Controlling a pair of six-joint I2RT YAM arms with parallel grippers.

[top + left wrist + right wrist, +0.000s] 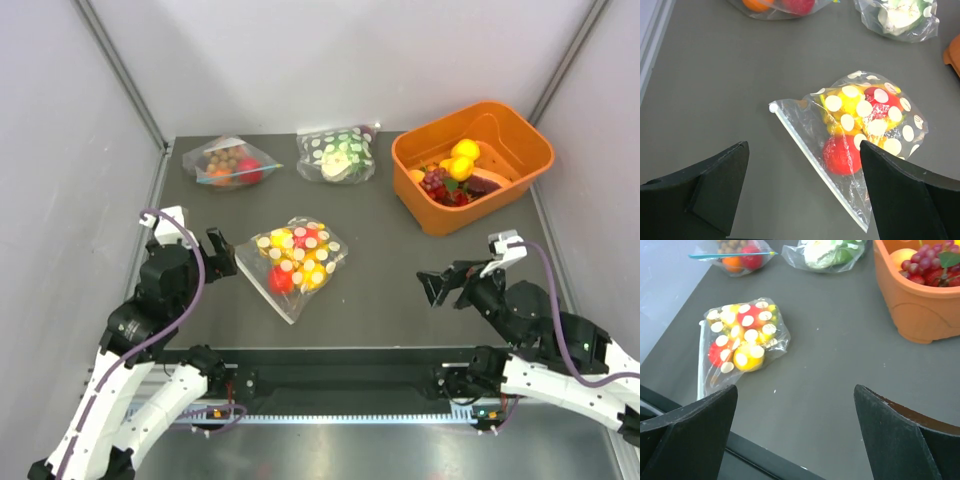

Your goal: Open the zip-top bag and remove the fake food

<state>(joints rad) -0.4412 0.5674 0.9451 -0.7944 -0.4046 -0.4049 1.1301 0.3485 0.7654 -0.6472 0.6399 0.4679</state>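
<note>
At the far edge of the table [390, 250], centre, lies the zip-top bag [337, 155]. Both wrist views cut off its upper part, and whether its seal is shut cannot be told. The fake food [345, 150] inside is hard to resolve, showing as green and whitish shapes behind white dots. The bag is clear and crumpled, between a plain bag [225, 162] and an orange tub [440, 215]. Nearer the arms lies a dotted bag [295, 262] of yellow and red pieces. The left hand [222, 252] and right hand [440, 285] are spread wide, grasping nothing.
</note>
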